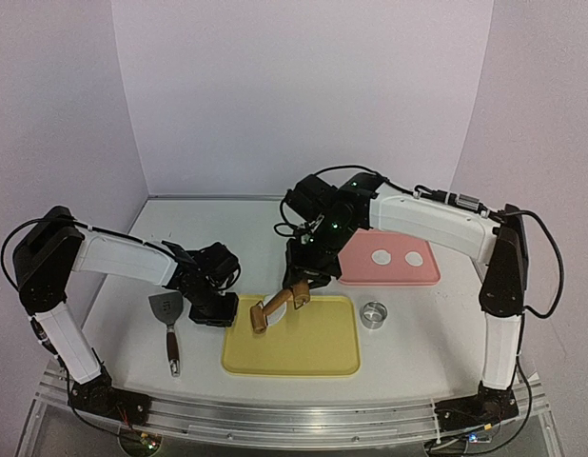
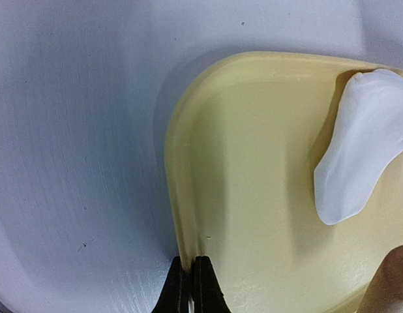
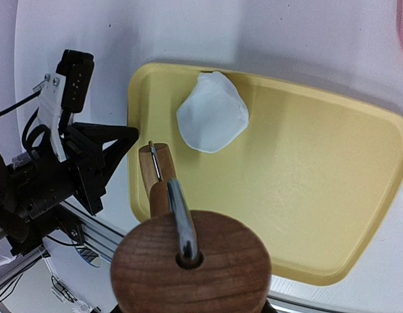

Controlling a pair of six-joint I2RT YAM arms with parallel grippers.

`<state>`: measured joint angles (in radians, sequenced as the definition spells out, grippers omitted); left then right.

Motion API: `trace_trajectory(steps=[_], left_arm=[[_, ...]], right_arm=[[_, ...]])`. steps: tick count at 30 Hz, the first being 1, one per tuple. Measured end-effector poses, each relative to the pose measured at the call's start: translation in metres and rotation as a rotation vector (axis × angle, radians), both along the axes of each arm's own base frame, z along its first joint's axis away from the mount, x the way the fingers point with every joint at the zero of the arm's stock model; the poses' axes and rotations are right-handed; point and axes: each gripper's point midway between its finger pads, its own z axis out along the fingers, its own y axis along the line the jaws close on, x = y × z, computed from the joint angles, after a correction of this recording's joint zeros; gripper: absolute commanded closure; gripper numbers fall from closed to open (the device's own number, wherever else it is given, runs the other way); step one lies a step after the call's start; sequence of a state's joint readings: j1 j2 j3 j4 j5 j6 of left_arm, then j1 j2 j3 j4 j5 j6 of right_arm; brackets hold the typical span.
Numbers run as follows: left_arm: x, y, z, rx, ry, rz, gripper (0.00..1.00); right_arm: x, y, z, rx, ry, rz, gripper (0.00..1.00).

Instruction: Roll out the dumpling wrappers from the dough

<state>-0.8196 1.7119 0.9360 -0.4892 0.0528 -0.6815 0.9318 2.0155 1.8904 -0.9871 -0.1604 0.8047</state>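
An irregular white dough piece (image 3: 211, 112) lies in the yellow tray's (image 1: 313, 347) far left corner. My right gripper (image 1: 300, 284) is shut on the large barrel of a wooden rolling pin. Its small barrel (image 3: 156, 171) points at the tray's left side, just short of the dough (image 2: 364, 143) and apart from it. The large barrel hides the right fingers in the wrist view. My left gripper (image 2: 190, 287) is shut on the yellow tray's left rim (image 2: 182, 215). Two round white dumpling wrappers (image 1: 381, 257) (image 1: 414, 259) lie on a pink tray (image 1: 356, 271).
A metal ring cutter (image 1: 374, 314) stands on the table right of the yellow tray. A spatula (image 1: 167, 324) with a dark handle lies left of the left gripper (image 1: 218, 309). White walls close the back and sides.
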Motion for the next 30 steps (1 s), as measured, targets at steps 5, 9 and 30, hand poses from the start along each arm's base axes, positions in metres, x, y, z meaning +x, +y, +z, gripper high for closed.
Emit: trace_trajectory(steps=[5, 9, 30], left_arm=[[0.0, 0.0, 0.0, -0.001, 0.0, 0.0, 1.0], [0.0, 0.0, 0.0, 0.0, 0.0, 0.0, 1.0], [0.0, 0.0, 0.0, 0.004, 0.004, 0.0, 1.0]], right_arm=[[0.02, -0.002, 0.004, 0.007, -0.028, -0.036, 1.0], [0.045, 0.001, -0.008, 0.015, -0.031, -0.075, 1.0], [0.051, -0.035, -0.043, 0.016, -0.023, -0.242, 1.0]])
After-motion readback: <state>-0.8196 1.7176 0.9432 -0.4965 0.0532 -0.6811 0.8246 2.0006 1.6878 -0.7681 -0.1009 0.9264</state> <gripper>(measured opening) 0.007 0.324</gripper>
